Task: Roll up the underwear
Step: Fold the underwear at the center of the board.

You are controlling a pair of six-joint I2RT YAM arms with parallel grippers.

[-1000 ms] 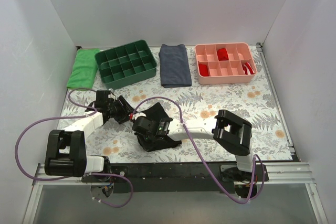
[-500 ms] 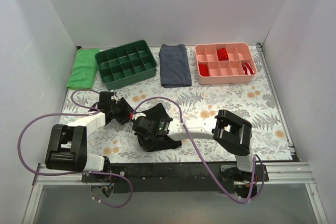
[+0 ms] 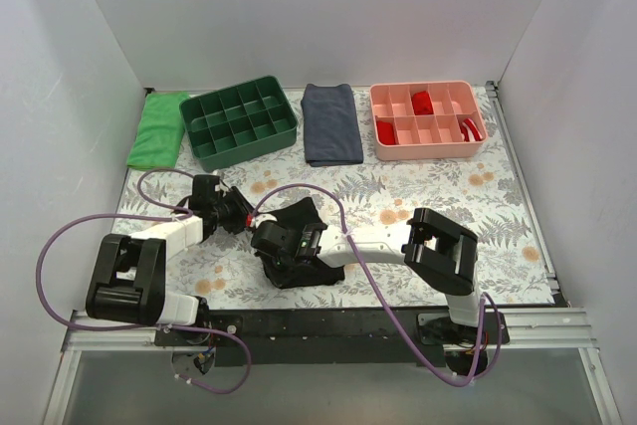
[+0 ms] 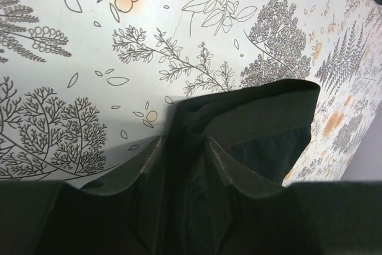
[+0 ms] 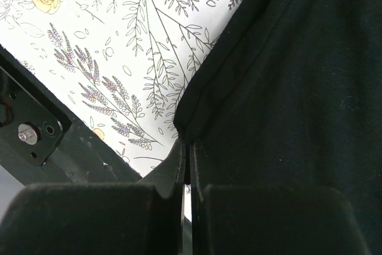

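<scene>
Underwear (image 3: 301,214) crumpled | left gripper (image 4: 185,147) astride its edge, grip unclear | right gripper (image 5: 186,147) pressed together at hem

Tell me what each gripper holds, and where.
Right gripper appears to pinch the underwear at its edge. Left gripper straddles an edge fold; grip unclear.
</scene>
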